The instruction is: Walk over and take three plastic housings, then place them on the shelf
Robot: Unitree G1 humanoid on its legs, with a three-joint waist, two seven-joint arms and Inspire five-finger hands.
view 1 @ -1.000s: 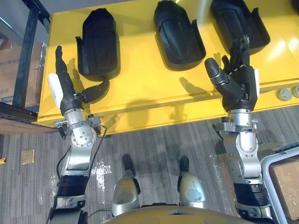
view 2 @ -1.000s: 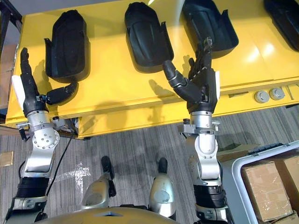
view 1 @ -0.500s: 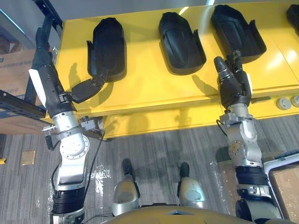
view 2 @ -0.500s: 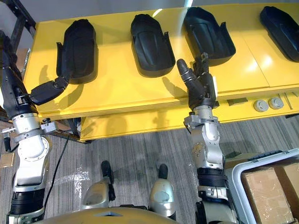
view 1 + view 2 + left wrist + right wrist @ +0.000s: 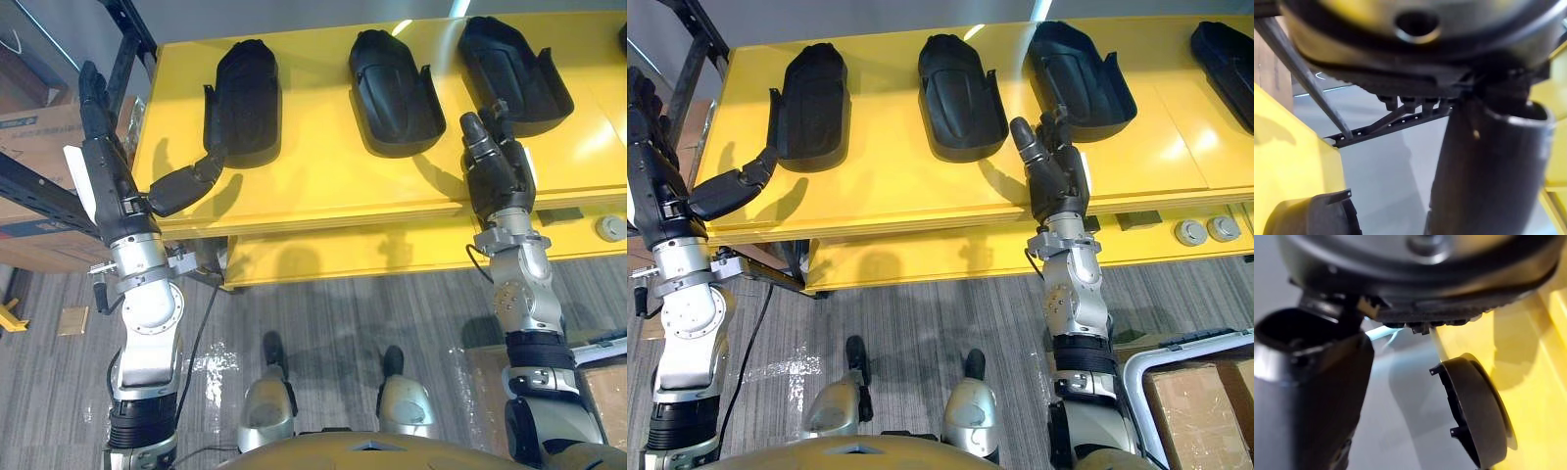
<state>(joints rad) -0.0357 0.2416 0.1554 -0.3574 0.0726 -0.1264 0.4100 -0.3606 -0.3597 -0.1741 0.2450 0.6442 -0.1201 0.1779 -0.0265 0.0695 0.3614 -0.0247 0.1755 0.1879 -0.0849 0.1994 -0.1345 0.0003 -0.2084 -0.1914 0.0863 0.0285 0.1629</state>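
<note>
Nearest, the left hand (image 5: 113,181) hangs at nine o'clock over the near edge of the yellow table (image 5: 313,191), fingers straight, thumb stretched toward the left housing (image 5: 245,106), holding nothing. At three o'clock the right hand (image 5: 498,166) is raised, fingers relaxed and empty, just short of the right housing (image 5: 514,59). Farther back, the middle housing (image 5: 395,76) lies at twelve o'clock. Judging a pickup: reach over the rim, grip a housing by its side walls. A dark rack (image 5: 132,44) at ten o'clock crowds the left arm; between housings the top is bare.
</note>
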